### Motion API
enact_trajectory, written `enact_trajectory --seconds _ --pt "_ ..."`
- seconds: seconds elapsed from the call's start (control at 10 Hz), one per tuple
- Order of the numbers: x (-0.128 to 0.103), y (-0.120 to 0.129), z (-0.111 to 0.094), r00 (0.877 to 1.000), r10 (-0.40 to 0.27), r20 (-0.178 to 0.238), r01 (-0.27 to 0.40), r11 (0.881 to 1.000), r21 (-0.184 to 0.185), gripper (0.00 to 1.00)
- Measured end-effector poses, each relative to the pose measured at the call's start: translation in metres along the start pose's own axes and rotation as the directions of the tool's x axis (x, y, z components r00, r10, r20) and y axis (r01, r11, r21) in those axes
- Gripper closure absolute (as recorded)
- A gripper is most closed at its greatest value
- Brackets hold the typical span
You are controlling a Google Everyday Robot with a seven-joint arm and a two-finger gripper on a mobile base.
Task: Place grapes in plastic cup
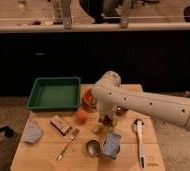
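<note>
Far left of the hand (pixel 106 123) a plastic cup (pixel 32 132) lies by the desk's (pixel 43 160) edge, a green tray (pixel 54 93) sits behind it, and an orange-red fruit (pixel 81 116) rests just left of the hand. The hand points down, low over the desk's middle, and it is shut, but whether it is holding anything cannot be told. The grapes (pixel 121 110) show just right of the hand, partly under the arm.

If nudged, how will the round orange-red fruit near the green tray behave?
The orange-red fruit looks smooth and round, so it would probably roll on the flat table. It looks small, so it is likely light. The end effector hangs close beside it, above the table.
</note>
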Motion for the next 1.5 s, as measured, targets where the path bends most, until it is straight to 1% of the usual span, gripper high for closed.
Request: enact_trajectory --seconds 0.4,0.7,1.2,1.5 --pt "-0.001 -0.001 0.011 1.000 0.013 0.029 -0.014 0.999 0.043 1.00" --pt "0.005 0.004 0.016 0.998 0.034 0.045 -0.037 0.997 0.069 1.00" --pt "0.018 0.013 0.022 0.996 0.059 0.060 -0.064 0.994 0.085 1.00" --pt "0.021 0.020 0.028 0.995 0.058 0.077 -0.065 0.995 0.079 1.00"
